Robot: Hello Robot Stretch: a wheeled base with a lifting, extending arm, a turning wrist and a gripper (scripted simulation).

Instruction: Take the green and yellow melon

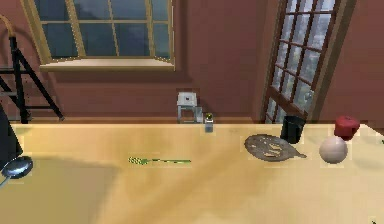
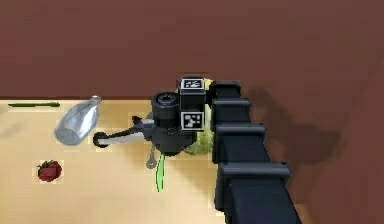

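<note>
Landmark: the clear bottle (image 2: 80, 120) lies on its side on the pale tabletop (image 2: 25, 150). You should read every place below from it.

Task item, location: a yellow-green patch (image 2: 203, 143) lies right of the bottle in the arm side view. It sits beyond the gripper's dark body, against the arm (image 2: 245, 150). I judge this to be the melon, but too little of it shows for you to confirm its shape.

End effector: the gripper (image 2: 125, 136) is just right of the bottle, with its thin fingers reaching toward the bottle's lower end. You cannot tell how its fingers are set, or whether it has hold of anything, because things lie on the table at and behind it.

Handling, weight: expect a heavy load for its bulk.

Handling, surface: expect a hard, smooth, rounded rind. It will not give under the fingers, and it may slip or roll.

Handling, fragility: it is sturdy, though a drop could bruise or split it.

Grip point: take it across its widest middle, one finger on each side and level with its centre.

Other items: a thin green strip (image 2: 160, 178) lies below and right of the bottle. A small red thing (image 2: 47, 172) lies below it.

Writing: the two white squares (image 2: 191, 119) carry black marks only. You will find no legible label on the bottle.
</note>
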